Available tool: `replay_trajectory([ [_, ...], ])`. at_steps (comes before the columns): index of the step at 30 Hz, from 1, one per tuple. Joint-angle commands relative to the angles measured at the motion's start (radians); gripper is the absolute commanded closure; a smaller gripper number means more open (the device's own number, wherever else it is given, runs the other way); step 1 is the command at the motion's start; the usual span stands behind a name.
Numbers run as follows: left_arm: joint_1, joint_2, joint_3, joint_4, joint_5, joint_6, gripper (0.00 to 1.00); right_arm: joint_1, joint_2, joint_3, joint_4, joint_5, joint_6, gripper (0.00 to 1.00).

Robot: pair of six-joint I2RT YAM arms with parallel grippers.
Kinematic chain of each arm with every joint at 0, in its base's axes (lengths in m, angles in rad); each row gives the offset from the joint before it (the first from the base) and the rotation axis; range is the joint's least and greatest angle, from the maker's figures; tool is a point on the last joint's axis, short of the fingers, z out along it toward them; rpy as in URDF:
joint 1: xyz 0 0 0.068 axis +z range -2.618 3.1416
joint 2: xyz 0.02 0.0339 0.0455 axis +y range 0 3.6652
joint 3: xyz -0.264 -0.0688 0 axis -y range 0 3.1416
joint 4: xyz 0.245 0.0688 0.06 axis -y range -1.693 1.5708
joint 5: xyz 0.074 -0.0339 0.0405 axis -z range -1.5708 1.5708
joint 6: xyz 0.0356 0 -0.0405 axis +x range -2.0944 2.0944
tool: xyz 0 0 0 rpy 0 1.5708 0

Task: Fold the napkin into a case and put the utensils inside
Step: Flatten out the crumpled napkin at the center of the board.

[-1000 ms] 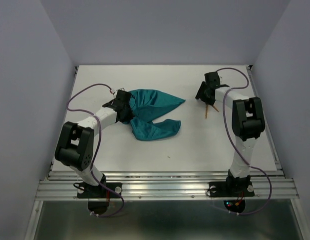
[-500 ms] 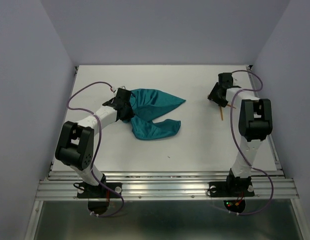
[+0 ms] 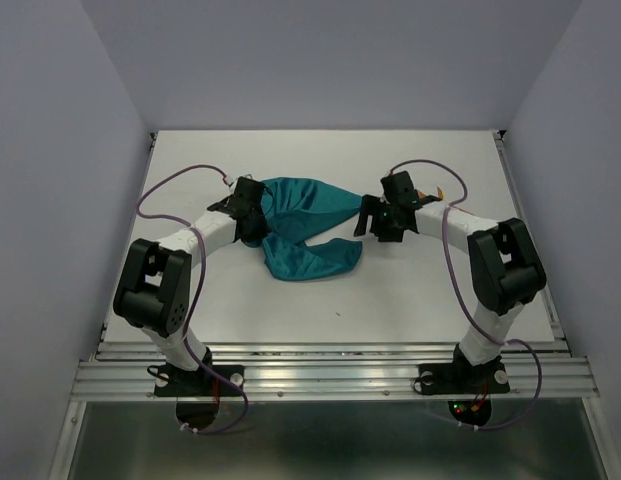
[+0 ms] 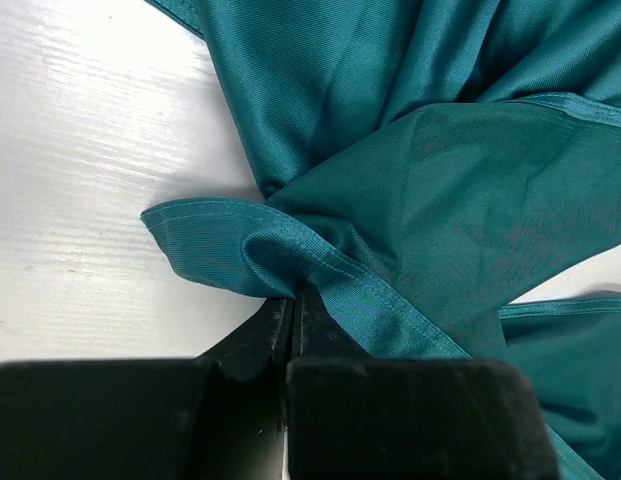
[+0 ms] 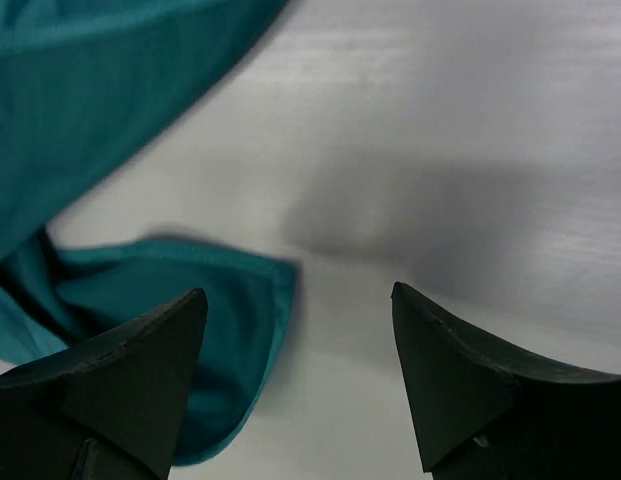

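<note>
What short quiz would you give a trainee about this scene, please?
1. True or false: the left tool is shut on a hem of the teal thin cloth napkin.
2. The right tool is: A) open and empty; B) shut on an orange fork; C) shut on the napkin.
3. Fill in: the napkin lies ____ on the white table, not folded flat.
Key: 1 true; 2 A; 3 crumpled.
</note>
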Motion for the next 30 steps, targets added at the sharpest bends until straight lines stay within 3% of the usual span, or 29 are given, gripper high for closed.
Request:
replay_trajectory([
  [1, -0.004, -0.02, 0.05, -0.007, -0.002, 0.005, 1.0, 0.069, -0.073, -0.1, 0.039, -0.049, 0.035, 0.2],
  [6, -0.004, -0.023, 0.068, -0.019, 0.003, 0.006, 1.0, 0.102, -0.061, -0.148, 0.084, -0.081, 0.084, 0.25],
  [10, -0.004, -0.028, 0.085, -0.025, 0.008, 0.015, 1.0, 0.112, -0.031, -0.139, 0.11, -0.104, 0.095, 0.38],
  [14, -0.004, -0.028, 0.105, -0.025, 0.017, 0.02, 1.0, 0.112, -0.003, -0.103, 0.164, -0.16, 0.109, 0.69],
  [15, -0.003, -0.028, 0.117, -0.025, 0.018, 0.021, 1.0, 0.112, 0.008, -0.077, 0.167, -0.167, 0.112, 0.82],
  [18, -0.003, -0.023, 0.151, -0.04, 0.017, 0.034, 1.0, 0.112, 0.011, -0.039, 0.165, -0.156, 0.118, 0.99],
  [30, 0.019, -0.083, 0.445, -0.154, -0.041, 0.12, 1.0, 0.112, -0.125, 0.212, 0.099, -0.07, 0.098, 0.99],
])
